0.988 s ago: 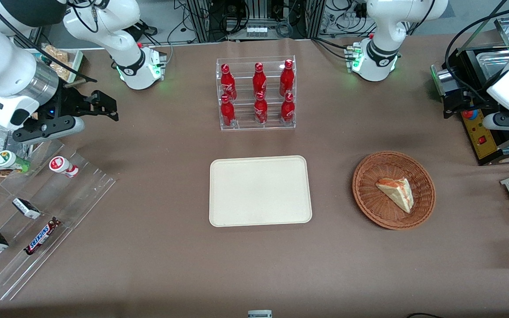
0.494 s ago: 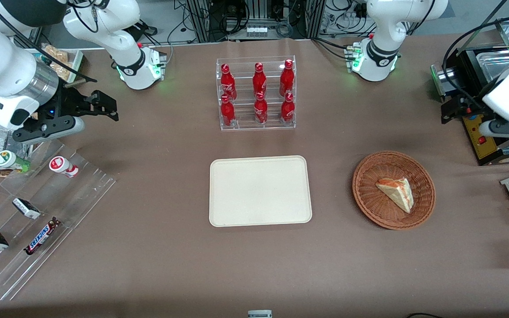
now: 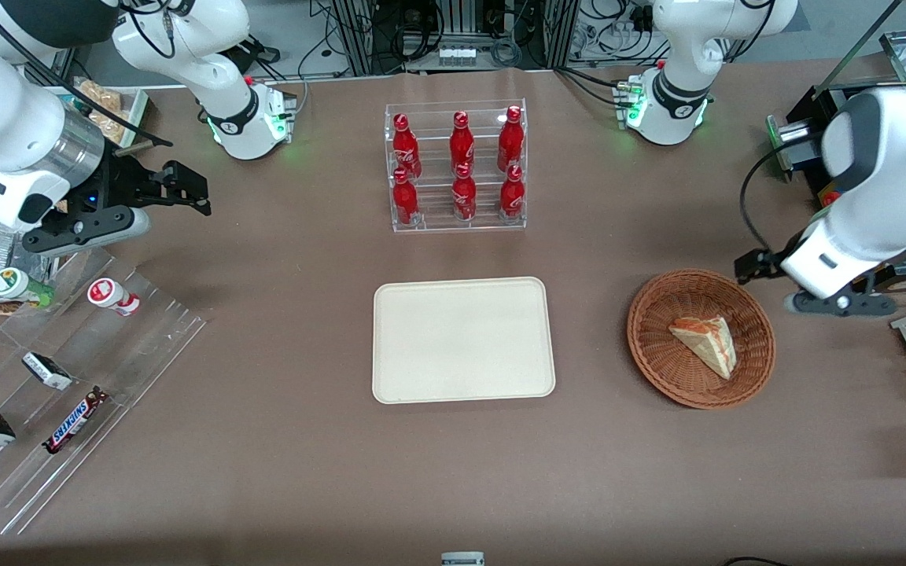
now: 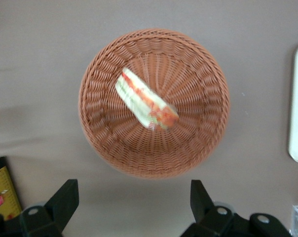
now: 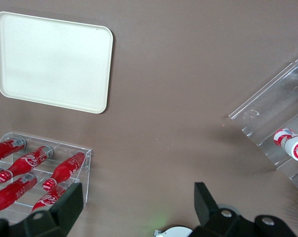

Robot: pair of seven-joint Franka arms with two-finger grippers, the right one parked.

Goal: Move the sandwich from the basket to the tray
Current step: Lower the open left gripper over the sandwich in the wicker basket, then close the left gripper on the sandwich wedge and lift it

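The sandwich [image 4: 146,105], a pale bread wedge with orange-red and green filling along its edge, lies in the round wicker basket [image 3: 648,354], below the left gripper [image 4: 131,202], whose fingers [image 4: 65,200] are spread wide and hold nothing. The gripper hangs high above the basket; bare brown tablecloth [image 3: 591,440] separates the basket from the cream tray [image 3: 465,391]

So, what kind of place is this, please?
Probably a robotics lab staged as a snack shop: red cola bottles in a clear acrylic rack, a triangular sandwich in a round wicker basket, a cream rectangular tray. The open left gripper hovers above the basket.
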